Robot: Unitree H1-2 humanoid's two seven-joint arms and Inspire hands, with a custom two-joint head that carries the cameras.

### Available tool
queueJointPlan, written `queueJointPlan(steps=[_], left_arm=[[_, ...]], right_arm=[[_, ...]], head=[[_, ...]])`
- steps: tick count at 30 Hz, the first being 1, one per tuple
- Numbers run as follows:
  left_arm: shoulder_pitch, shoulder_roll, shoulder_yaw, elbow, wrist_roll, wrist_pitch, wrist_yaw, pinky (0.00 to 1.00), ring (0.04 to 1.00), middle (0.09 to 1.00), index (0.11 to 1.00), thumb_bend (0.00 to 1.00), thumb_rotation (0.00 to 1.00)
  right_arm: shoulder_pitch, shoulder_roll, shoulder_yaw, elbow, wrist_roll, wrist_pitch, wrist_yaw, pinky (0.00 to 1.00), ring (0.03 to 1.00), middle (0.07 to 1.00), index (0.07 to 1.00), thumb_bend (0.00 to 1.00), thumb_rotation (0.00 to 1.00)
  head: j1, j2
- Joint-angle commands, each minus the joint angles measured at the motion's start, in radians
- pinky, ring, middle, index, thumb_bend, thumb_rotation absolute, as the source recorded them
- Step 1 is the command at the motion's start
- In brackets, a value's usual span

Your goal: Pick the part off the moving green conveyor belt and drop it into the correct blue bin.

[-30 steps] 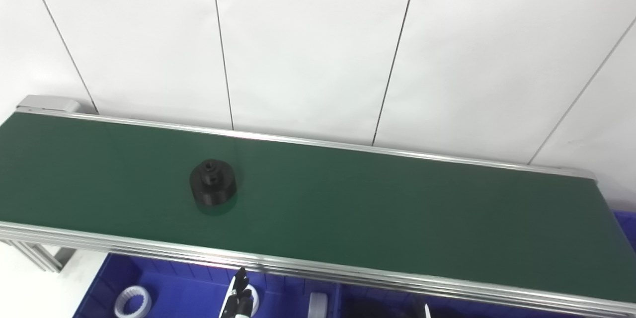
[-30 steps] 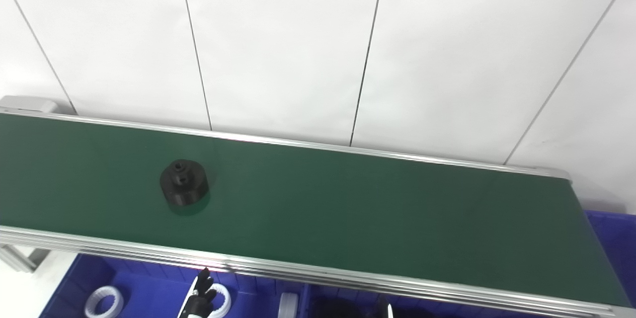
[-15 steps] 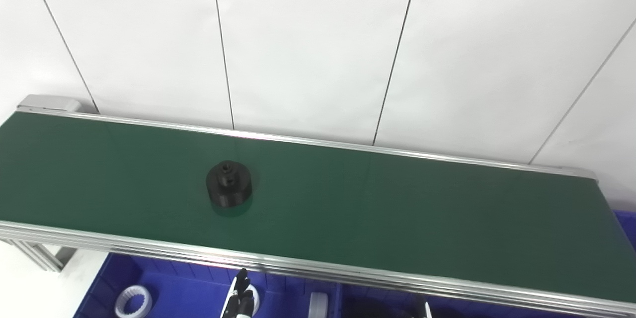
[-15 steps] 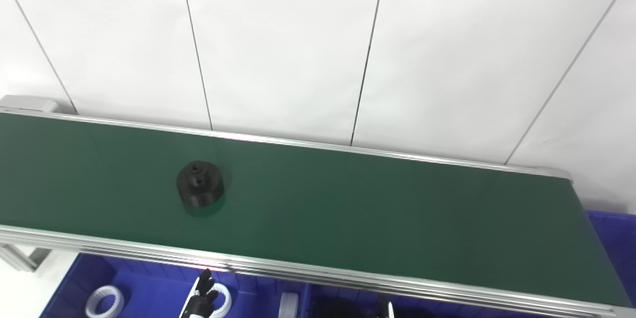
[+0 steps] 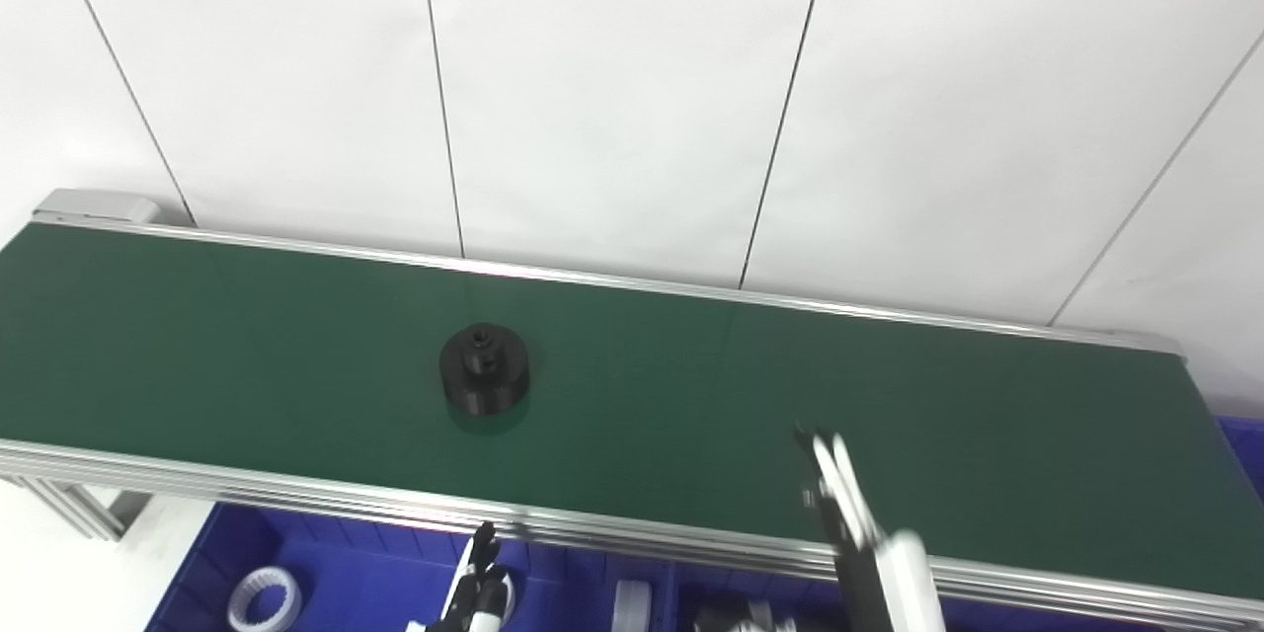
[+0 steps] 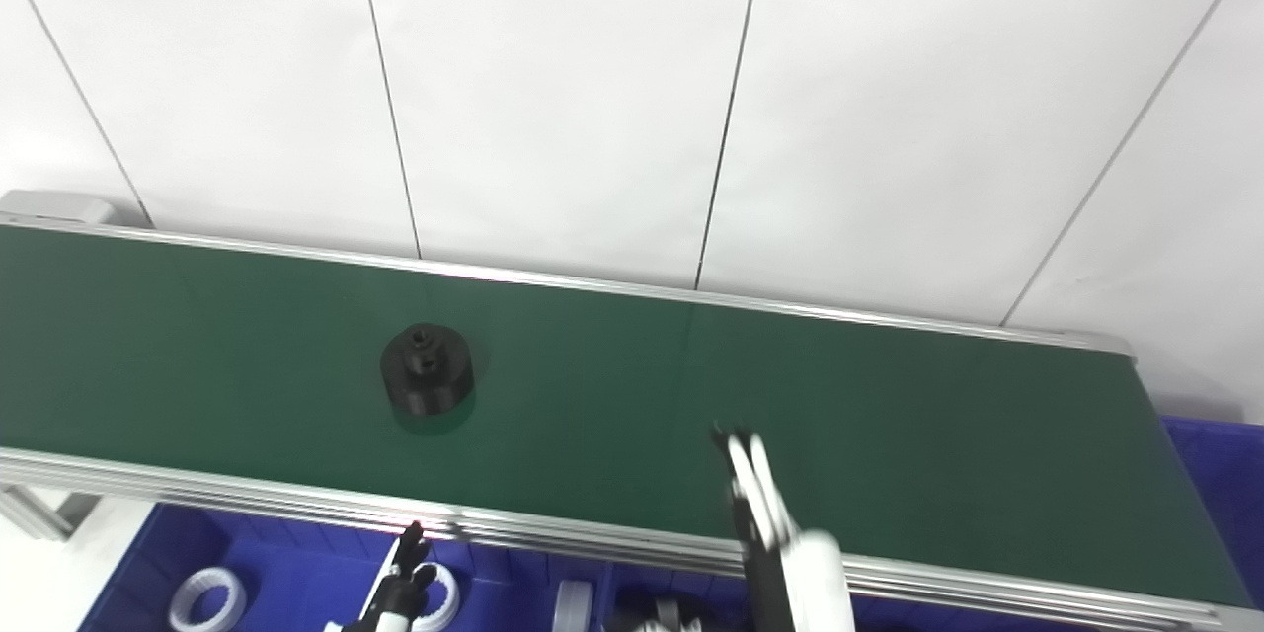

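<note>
Black round part (image 5: 484,381) sits upright on the green conveyor belt (image 5: 987,454), left of the belt's middle and about midway between the far rail and the near rail, with nothing touching it. Its stepped top shows a smaller raised hub with small holes. Right hand (image 5: 839,504) reaches up over the near rail and above the belt, well to the right of the part and apart from it; its fingers (image 6: 755,484) point away from the robot, stretched long and lying close side by side, holding nothing, though blur hides the finer detail. Left hand (image 5: 474,592) is low at the bottom edge, below the near rail and over the blue bin (image 5: 375,573), only its dark fingertips showing, so whether it is spread or closed cannot be told. White rings (image 5: 265,599) lie in that bin
</note>
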Motion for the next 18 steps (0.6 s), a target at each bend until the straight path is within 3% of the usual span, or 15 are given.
queueJointPlan(steps=[1, 4, 14, 18], left_arm=[[-0.024, -0.047, -0.025, -0.027, -0.003, -0.001, -0.006, 1.0, 0.98, 1.0, 1.0, 0.58, 0.99], [-0.027, -0.051, -0.024, -0.027, -0.016, 0.006, -0.009, 1.0, 0.99, 1.0, 1.0, 0.6, 0.99], [-0.037, -0.056, -0.036, -0.008, 0.002, -0.006, -0.002, 1.0, 0.979, 0.995, 1.0, 0.59, 1.0], [-0.036, -0.063, -0.04, -0.005, 0.007, -0.004, 0.003, 1.0, 0.98, 0.996, 1.0, 0.59, 0.99]], right_arm=[[-0.056, 0.005, 0.006, -0.081, -0.025, 0.073, 0.072, 0.68, 0.887, 0.98, 0.949, 1.0, 0.35], [-0.169, 0.001, 0.012, -0.109, -0.11, 0.164, 0.164, 0.66, 0.873, 0.961, 0.921, 1.0, 0.29], [-0.423, -0.049, 0.028, -0.022, -0.208, 0.303, 0.337, 0.62, 0.891, 1.0, 0.979, 1.0, 0.34], [-0.554, -0.037, 0.043, 0.054, -0.237, 0.417, 0.445, 0.65, 0.929, 1.0, 0.963, 1.0, 0.29]], head=[[-0.004, 0.004], [-0.005, 0.004], [0.007, -0.002], [0.017, -0.004]])
